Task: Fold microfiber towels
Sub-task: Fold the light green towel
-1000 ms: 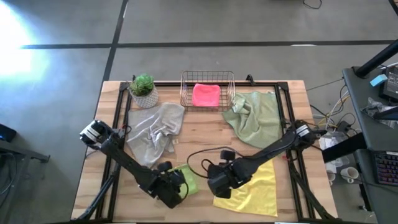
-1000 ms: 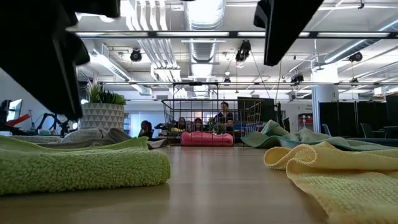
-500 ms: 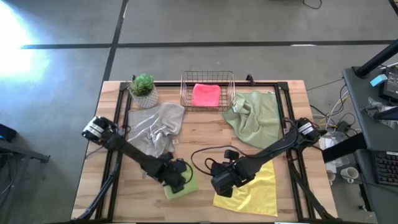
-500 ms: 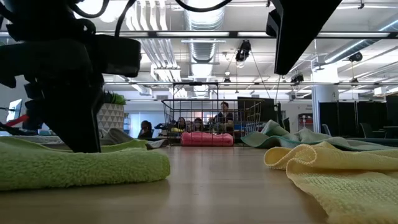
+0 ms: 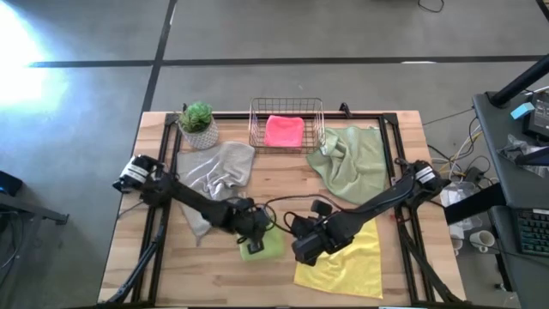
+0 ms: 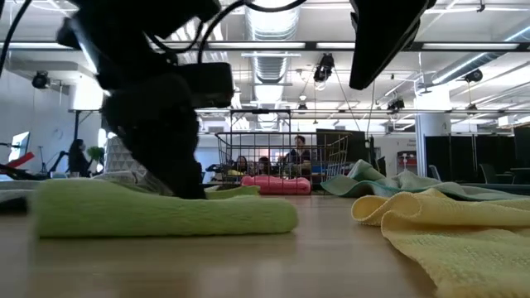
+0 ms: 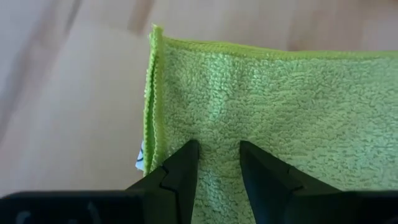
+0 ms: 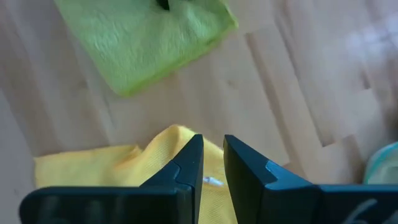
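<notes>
Carefully slide the folded lime green towel (image 5: 262, 246) flat: left gripper (image 7: 216, 163) presses on it; right gripper (image 8: 211, 160) hovers, jaws narrowly apart, empty.

the left gripper (image 5: 255, 233) has swung in from the table's front edge toward the middle, and the folded lime green towel (image 5: 264, 245) has slid with it, ending closer to the right gripper (image 5: 306, 249). in the low view the lime green towel has shifted rightward, nearer the yellow towel (image 6: 447, 228). the right gripper has crept slightly toward the back.
</notes>
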Motion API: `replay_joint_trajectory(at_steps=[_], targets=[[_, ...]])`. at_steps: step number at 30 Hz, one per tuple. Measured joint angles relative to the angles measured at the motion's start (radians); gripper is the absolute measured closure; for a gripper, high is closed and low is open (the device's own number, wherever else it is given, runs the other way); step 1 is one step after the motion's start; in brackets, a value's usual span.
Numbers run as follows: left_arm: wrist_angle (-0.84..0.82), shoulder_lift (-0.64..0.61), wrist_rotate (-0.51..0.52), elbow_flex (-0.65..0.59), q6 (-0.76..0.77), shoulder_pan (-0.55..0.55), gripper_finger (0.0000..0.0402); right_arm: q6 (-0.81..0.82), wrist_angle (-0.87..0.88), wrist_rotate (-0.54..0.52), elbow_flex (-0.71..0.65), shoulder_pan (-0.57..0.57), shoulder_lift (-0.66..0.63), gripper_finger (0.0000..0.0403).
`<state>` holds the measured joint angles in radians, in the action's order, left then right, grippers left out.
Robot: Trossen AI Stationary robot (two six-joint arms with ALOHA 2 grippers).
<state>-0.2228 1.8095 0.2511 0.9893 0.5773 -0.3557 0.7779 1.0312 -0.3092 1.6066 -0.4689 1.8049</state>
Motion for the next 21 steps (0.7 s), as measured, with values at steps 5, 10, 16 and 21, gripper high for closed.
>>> replay_joint_trajectory(at_steps=[5, 10, 16, 21], targets=[[0.082, 0.002, -0.011, -0.002, -0.130, 0.070, 0.0295, 0.031, 0.044, -0.015, 0.000, 0.012, -0.017, 0.0349], [0.104, -0.001, -0.092, 0.004, -0.214, 0.133, 0.0295, 0.035, 0.055, -0.036, 0.000, 0.031, -0.033, 0.0349], [-0.013, -0.027, -0.255, 0.051, -0.224, 0.188, 0.0295, 0.032, 0.058, -0.051, -0.001, 0.054, -0.064, 0.0349], [-0.152, -0.085, -0.268, 0.077, -0.280, 0.204, 0.0290, 0.024, 0.072, -0.105, -0.002, 0.058, -0.096, 0.0349]])
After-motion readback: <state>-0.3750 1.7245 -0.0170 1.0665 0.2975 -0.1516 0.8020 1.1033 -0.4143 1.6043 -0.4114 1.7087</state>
